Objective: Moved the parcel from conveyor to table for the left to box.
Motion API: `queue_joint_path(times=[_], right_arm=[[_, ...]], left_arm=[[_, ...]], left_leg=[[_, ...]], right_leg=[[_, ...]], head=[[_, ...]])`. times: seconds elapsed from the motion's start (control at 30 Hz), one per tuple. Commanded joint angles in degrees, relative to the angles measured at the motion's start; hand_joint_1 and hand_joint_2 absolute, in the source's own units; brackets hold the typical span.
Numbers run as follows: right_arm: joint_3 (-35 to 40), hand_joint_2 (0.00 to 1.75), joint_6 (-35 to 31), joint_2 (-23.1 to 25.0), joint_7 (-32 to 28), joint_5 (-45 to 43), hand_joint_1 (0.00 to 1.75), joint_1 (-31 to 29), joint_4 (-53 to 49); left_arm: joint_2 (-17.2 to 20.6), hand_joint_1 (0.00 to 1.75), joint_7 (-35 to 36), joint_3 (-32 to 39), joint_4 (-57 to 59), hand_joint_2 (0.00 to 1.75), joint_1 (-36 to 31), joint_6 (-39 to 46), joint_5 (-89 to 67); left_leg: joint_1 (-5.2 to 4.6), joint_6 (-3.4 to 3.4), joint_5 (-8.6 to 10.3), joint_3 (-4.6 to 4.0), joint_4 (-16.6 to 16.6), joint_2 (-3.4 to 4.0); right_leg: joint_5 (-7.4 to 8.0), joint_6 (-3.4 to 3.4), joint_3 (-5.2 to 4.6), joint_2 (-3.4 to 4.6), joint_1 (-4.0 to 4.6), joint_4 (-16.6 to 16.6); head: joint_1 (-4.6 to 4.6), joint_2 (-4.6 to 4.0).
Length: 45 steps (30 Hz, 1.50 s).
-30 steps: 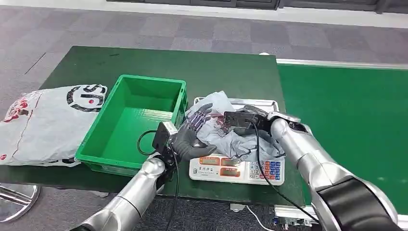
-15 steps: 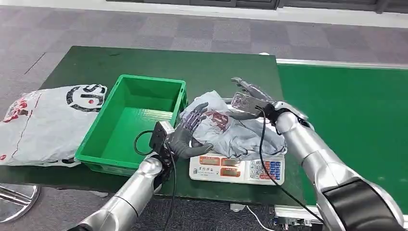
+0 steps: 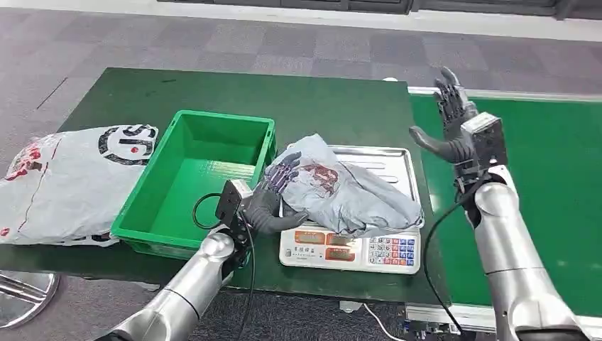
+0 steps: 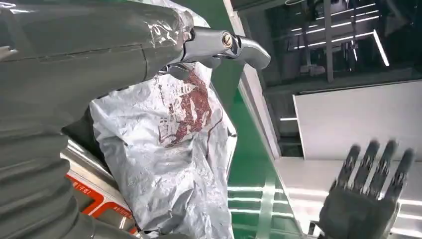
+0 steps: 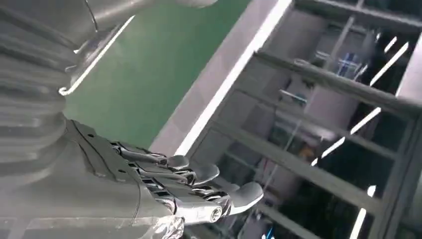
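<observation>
The grey plastic parcel (image 3: 348,195) with a red print lies crumpled on the pan of a weighing scale (image 3: 346,250) on the dark green table (image 3: 305,99). My left hand (image 3: 275,195) lies against the parcel's left end, fingers spread over its top and thumb at its lower edge, not closed on it. The left wrist view shows the parcel (image 4: 174,164) close up beyond my fingers (image 4: 224,42). Raised above the conveyor's near edge, my right hand (image 3: 454,128) is open and empty, well clear of the parcel. That open hand (image 4: 366,209) appears again beyond the parcel, and close up as the right hand (image 5: 149,194).
An empty green crate (image 3: 223,117) stands just left of the scale. A large white printed bag (image 3: 64,181) lies at the table's left edge. The green conveyor belt (image 3: 539,177) runs along the right. A black cable hangs from each wrist.
My right hand has let go of the parcel and risen up and to the right, over the conveyor's edge. The parcel has settled on the scale. My left hand has stayed at its left end.
</observation>
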Motion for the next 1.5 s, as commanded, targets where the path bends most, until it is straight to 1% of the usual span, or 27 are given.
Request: queue_joint_path(times=[0.03, 0.33, 0.37, 0.4, 0.53, 0.57, 0.63, 0.67, 0.7, 0.73, 0.77, 0.8, 0.83, 0.87, 0.9, 0.93, 0.97, 1.0, 1.03, 1.07, 1.1, 1.13, 1.17, 1.2, 1.23, 1.33, 1.5], right_arm=[[-7.5, 1.75, 0.4, -0.4, -0.1, -0.4, 0.00, 2.8, -3.5], [-7.5, 1.75, 0.4, -0.4, -0.1, -0.4, 0.00, 2.8, -3.5], [-8.3, 1.75, -1.8, 1.0, -0.1, -0.2, 0.00, 3.1, -3.3], [-11.2, 1.75, -6.0, 2.6, -1.7, -0.6, 0.00, 5.6, -4.0], [-11.4, 1.75, -6.2, 2.6, -2.7, -0.7, 0.00, 6.8, -4.2], [-12.6, 1.75, -8.4, 3.2, -2.8, -0.3, 0.00, 8.0, -4.3], [-14.4, 1.75, -15.6, 5.1, -3.0, 3.4, 0.00, 13.7, -2.7], [-15.1, 1.75, -17.2, 6.5, -4.4, 3.2, 0.00, 16.2, -2.1], [-15.4, 1.75, -17.7, 7.5, -5.9, 2.8, 0.00, 18.5, -1.0], [-15.9, 1.75, -19.4, 9.1, -9.3, 2.5, 0.00, 21.1, -0.1], [-14.0, 1.75, -23.9, 8.7, -10.8, 7.8, 0.00, 21.3, 2.7], [-13.5, 1.75, -27.2, 9.2, -12.3, 10.1, 0.00, 21.4, 4.3], [-13.7, 1.75, -27.1, 9.8, -12.0, 9.3, 0.00, 19.8, 7.9], [-13.9, 1.75, -25.2, 10.2, -11.3, 7.3, 0.00, 18.4, 10.4], [-13.2, 1.75, -25.6, 10.1, -12.2, 7.7, 0.00, 16.9, 13.3], [-11.7, 1.75, -28.7, 10.2, -13.4, 10.5, 0.00, 15.3, 16.4], [-11.6, 1.75, -29.4, 10.5, -14.0, 10.7, 0.00, 14.8, 17.6], [-11.0, 1.75, -31.4, 10.8, -13.5, 12.3, 0.00, 13.3, 21.2], [-9.2, 1.75, -32.2, 11.4, -14.0, 11.3, 0.00, 13.7, 17.0], [-7.6, 1.75, -35.6, 11.1, -14.0, 13.3, 0.00, 13.4, 18.2], [-6.2, 1.75, -36.8, 11.1, -14.0, 15.0, 0.00, 11.5, 21.5], [-4.9, 1.75, -37.8, 11.1, -14.0, 14.5, 0.00, 11.3, 20.8], [-4.0, 1.75, -36.1, 11.3, -14.0, 12.6, 0.00, 10.2, 21.6], [-3.2, 1.75, -35.9, 11.7, -14.0, 11.4, 0.00, 7.8, 24.1], [-2.7, 1.75, -35.8, 11.7, -14.0, 10.6, 0.00, 6.9, 25.2], [-0.9, 1.75, -35.4, 11.3, -14.0, 8.7, 0.00, 5.7, 26.2], [-0.4, 1.75, -35.5, 11.2, -14.0, 8.2, 0.00, 5.6, 26.4]], left_arm=[[1.0, 0.00, 0.3, -0.8, 2.0, 1.75, -1.3, 0.1, 0.0], [1.0, 0.00, 0.3, -0.8, 2.0, 1.75, -1.3, 0.1, 0.0], [1.0, 0.00, 0.3, -0.6, 2.1, 1.75, -1.4, 0.4, 0.0], [0.8, 0.00, 0.3, -0.1, 2.4, 1.75, -1.6, 0.2, 0.4], [0.7, 0.00, 0.3, -0.1, 2.5, 1.75, -1.7, 0.2, 0.4], [0.6, 0.00, 0.3, -0.1, 2.9, 1.75, -1.9, 0.4, 0.3], [0.6, 0.00, 0.3, -0.2, 3.8, 1.75, -2.4, 0.7, -0.1], [0.6, 0.00, 0.3, -0.3, 4.0, 1.75, -2.5, 0.6, -0.3], [0.7, 0.00, 0.3, -0.3, 4.1, 1.75, -2.4, 0.5, -0.3], [0.7, 0.00, 0.3, -0.2, 4.3, 1.75, -2.6, 0.5, -0.4], [0.5, 0.00, 0.3, 0.0, 4.4, 1.75, -2.6, 0.3, -0.3], [0.5, 0.00, 0.3, 0.2, 4.3, 1.75, -2.5, 0.1, -0.2], [0.4, 0.00, 0.3, 0.7, 4.6, 1.75, -2.6, -0.1, 0.1], [0.6, 0.00, 0.3, 0.9, 4.3, 1.75, -2.6, 0.3, -0.3], [0.8, 0.00, 0.3, 1.2, 3.9, 1.75, -2.7, 2.7, -1.5], [1.0, 0.00, 0.3, 1.1, 4.4, 1.75, -3.8, 5.7, -2.9], [0.7, 0.00, 0.3, 1.5, 5.7, 1.75, -4.8, 7.0, -2.8], [0.4, 0.00, 0.3, 0.7, 5.8, 1.75, -6.2, 10.9, -4.7], [-0.2, 0.00, 0.3, -0.2, 6.3, 1.75, -7.9, 12.0, -5.8], [-1.2, 0.00, 0.3, -0.9, 7.2, 1.75, -9.6, 12.8, -6.6], [-2.8, 0.00, 0.3, -1.8, 9.9, 1.75, -12.3, 13.8, -7.7], [-4.1, 0.00, 0.3, -2.1, 12.2, 1.75, -14.2, 15.9, -8.6], [-6.1, 0.00, 0.9, -2.6, 15.8, 1.75, -16.5, 21.9, -10.5], [-6.1, 0.00, 2.1, -4.6, 15.6, 1.75, -16.8, 23.4, -8.0], [-6.1, 0.00, 2.4, -6.1, 15.9, 1.75, -17.1, 24.5, -6.2], [-6.1, 0.00, 1.5, -9.3, 19.8, 1.75, -17.9, 28.8, -7.0], [-6.1, 0.00, 1.5, -10.0, 20.7, 1.75, -18.2, 29.9, -8.3]], left_leg=[[0.06, -0.23, -0.01, 0.11, -0.1, 0.01], [0.05, -0.15, -0.01, 0.08, 0.0, 0.06], [0.07, -0.23, -0.02, 0.15, -0.1, 0.09], [0.12, -0.28, -0.04, 0.21, -0.1, 0.11], [0.09, -0.15, -0.01, 0.10, 0.0, 0.00], [0.11, -0.21, -0.03, 0.16, 0.0, 0.02], [0.10, -0.19, -0.04, 0.14, 0.0, 0.04], [0.19, -0.26, -0.02, 0.29, -0.2, -0.06], [0.19, -0.20, -0.02, 0.22, -0.1, -0.10], [0.27, -0.25, -0.01, 0.35, -0.2, -0.21], [0.28, -0.30, -0.01, 0.43, -0.3, -0.21], [0.25, -0.21, -0.08, 0.31, -0.2, -0.19], [0.27, -0.26, -0.10, 0.40, -0.2, -0.12], [0.19, -0.20, -0.13, 0.25, -0.1, -0.02], [0.17, -0.26, -0.19, 0.27, -0.1, 0.10], [0.19, -0.34, -0.22, 0.36, -0.1, 0.22], [0.17, -0.30, -0.23, 0.19, 0.0, 0.26], [0.19, -0.35, -0.23, 0.27, -0.1, 0.31], [0.18, -0.32, -0.21, 0.13, 0.0, 0.22], [0.20, -0.37, -0.20, 0.13, 0.0, 0.29], [0.19, -0.41, -0.21, 0.10, 0.0, 0.29], [0.21, -0.32, -0.17, -0.01, 0.1, 0.17], [0.20, -0.34, -0.13, -0.03, 0.1, 0.12], [0.22, -0.40, -0.09, 0.02, 0.1, 0.10], [0.21, -0.25, -0.07, -0.07, 0.1, 0.02], [0.14, -0.25, -0.05, 0.11, 0.0, 0.23], [0.14, -0.30, -0.05, 0.18, -0.1, 0.17]], right_leg=[[0.00, -0.04, 0.10, 0.04, 0.04, -0.1], [0.00, -0.02, 0.05, 0.11, 0.03, 0.0], [0.00, -0.03, 0.12, 0.16, 0.05, -0.1], [0.01, -0.04, 0.19, 0.19, 0.08, -0.1], [-0.03, -0.04, 0.11, 0.03, 0.07, -0.1], [-0.03, -0.05, 0.17, 0.05, 0.08, -0.1], [-0.02, -0.05, 0.16, 0.08, 0.08, -0.1], [-0.02, -0.07, 0.37, -0.02, 0.16, -0.3], [-0.05, -0.07, 0.29, -0.06, 0.16, -0.2], [-0.05, -0.09, 0.48, -0.17, 0.24, -0.4], [-0.07, -0.09, 0.56, -0.18, 0.24, -0.4], [-0.17, -0.05, 0.46, -0.16, 0.21, -0.3], [-0.17, -0.05, 0.53, -0.07, 0.23, -0.4], [-0.18, -0.02, 0.34, 0.03, 0.16, -0.2], [-0.17, -0.03, 0.32, 0.14, 0.14, -0.2], [-0.16, -0.06, 0.38, 0.28, 0.15, -0.2], [-0.14, -0.04, 0.18, 0.30, 0.15, -0.1], [-0.13, -0.05, 0.24, 0.37, 0.16, -0.2], [-0.14, -0.05, 0.10, 0.29, 0.16, -0.1], [-0.12, -0.06, 0.09, 0.33, 0.17, -0.1], [-0.14, -0.07, 0.03, 0.33, 0.16, 0.0], [-0.15, -0.06, -0.02, 0.20, 0.17, 0.0], [-0.13, -0.07, -0.05, 0.16, 0.15, 0.1], [-0.12, -0.07, 0.02, 0.15, 0.17, 0.0], [-0.13, -0.06, -0.01, 0.03, 0.17, 0.0], [-0.02, -0.04, 0.10, 0.27, 0.10, -0.1], [0.00, -0.08, 0.17, 0.22, 0.10, -0.1]], head=[[0.00, 0.00], [0.00, 0.00], [0.00, 0.00], [0.00, 0.00], [0.00, 0.00], [0.00, 0.00], [0.00, 0.00], [0.00, 0.00], [-0.02, 0.00], [0.00, 0.00], [0.00, 0.00], [0.00, 0.00], [0.00, 0.00], [0.00, 0.00], [0.00, 0.00], [0.00, 0.00], [0.00, 0.00], [0.00, 0.00], [0.00, 0.00], [0.00, 0.00], [0.00, 0.00], [0.00, 0.00], [0.00, 0.00], [0.00, 0.00], [0.00, 0.00], [0.00, 0.00], [0.00, 0.00]])
